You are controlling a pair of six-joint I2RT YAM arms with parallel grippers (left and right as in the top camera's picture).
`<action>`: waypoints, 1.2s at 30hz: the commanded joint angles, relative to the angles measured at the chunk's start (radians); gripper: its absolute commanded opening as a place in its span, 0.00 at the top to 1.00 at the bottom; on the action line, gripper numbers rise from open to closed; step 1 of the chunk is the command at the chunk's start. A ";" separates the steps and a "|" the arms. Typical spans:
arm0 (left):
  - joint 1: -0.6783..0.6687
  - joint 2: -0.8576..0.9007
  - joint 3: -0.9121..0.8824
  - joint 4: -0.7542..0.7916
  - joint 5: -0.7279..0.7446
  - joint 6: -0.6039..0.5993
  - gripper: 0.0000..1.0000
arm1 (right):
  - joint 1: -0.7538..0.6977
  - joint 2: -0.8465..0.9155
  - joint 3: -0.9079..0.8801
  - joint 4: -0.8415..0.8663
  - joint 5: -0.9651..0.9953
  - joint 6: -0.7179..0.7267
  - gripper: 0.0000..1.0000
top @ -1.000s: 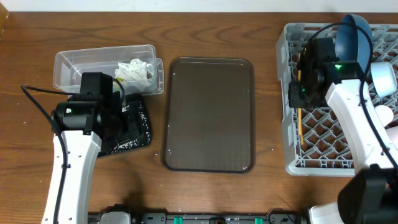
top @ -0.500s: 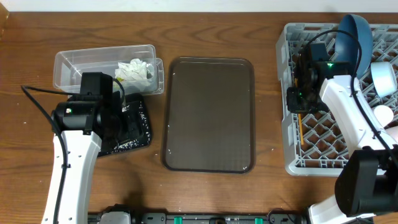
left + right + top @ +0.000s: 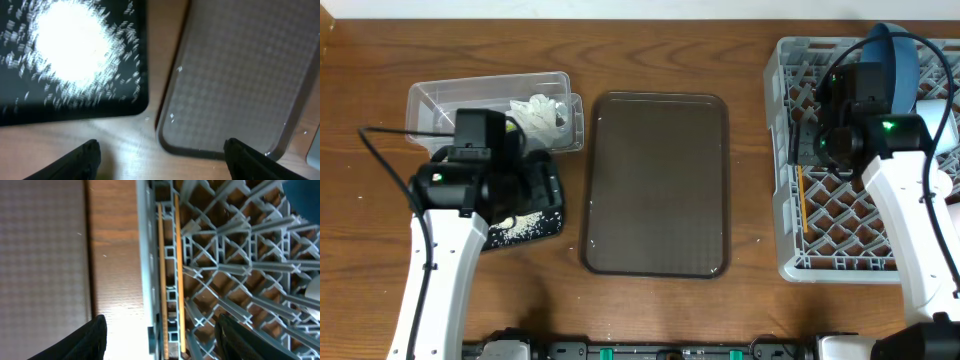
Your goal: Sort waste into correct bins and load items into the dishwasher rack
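In the right wrist view the two yellowish chopsticks (image 3: 170,275) lie side by side in the grey dishwasher rack (image 3: 235,270), along its left wall. My right gripper (image 3: 160,340) hangs open above them and holds nothing. From overhead, that gripper (image 3: 812,145) is over the rack's left side, beside the dark-blue bowl (image 3: 892,55). My left gripper (image 3: 160,160) is open and empty above the right edge of the black tray (image 3: 75,100). White rice (image 3: 65,45) lies heaped on the black tray. Crumpled napkins (image 3: 540,112) sit in the clear tub (image 3: 440,105).
The brown serving tray (image 3: 655,185) lies bare between the two arms. A light-blue bowl (image 3: 942,125) shows at the rack's right edge, partly behind my right arm. A black cable loops off my left arm over the wood.
My right gripper has opened and let go of the chopsticks, which now lie in the rack. My left gripper has opened wider and shifted slightly forward over the black tray.
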 commanded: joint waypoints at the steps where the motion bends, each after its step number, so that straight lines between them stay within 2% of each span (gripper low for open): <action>1: -0.030 0.024 0.000 -0.005 -0.006 0.044 0.14 | -0.046 0.008 0.002 -0.016 -0.101 -0.035 0.30; 5: -0.030 0.059 -0.001 -0.123 -0.024 0.052 0.13 | -0.099 0.008 0.002 -0.103 -0.169 -0.043 0.26; 8: -0.031 0.064 -0.003 -0.212 -0.097 0.050 0.14 | -0.124 0.003 0.000 -0.176 -0.182 -0.095 0.34; 14: -0.031 -0.031 -0.013 -0.238 -0.111 0.051 0.14 | -0.124 -0.068 -0.064 -0.204 -0.172 -0.097 0.30; 20: -0.031 -0.317 -0.090 -0.138 -0.111 0.051 0.14 | -0.103 -0.338 -0.325 0.008 -0.171 -0.098 0.16; 22: -0.031 -0.451 -0.144 -0.084 -0.111 0.051 0.13 | -0.097 -0.482 -0.437 0.105 -0.171 -0.096 0.04; 23: -0.031 -0.520 -0.172 -0.061 -0.111 0.050 0.13 | -0.098 -0.544 -0.480 0.141 -0.170 -0.084 0.01; 24: -0.031 -0.576 -0.193 -0.045 -0.110 0.050 0.06 | -0.099 -0.613 -0.526 0.179 -0.165 -0.066 0.01; 29: -0.031 -0.791 -0.247 0.023 -0.110 0.050 0.05 | -0.099 -0.872 -0.665 0.260 -0.161 -0.044 0.01; 36: -0.031 -0.894 -0.247 0.024 -0.110 0.050 0.05 | -0.099 -1.006 -0.696 0.170 -0.160 -0.041 0.01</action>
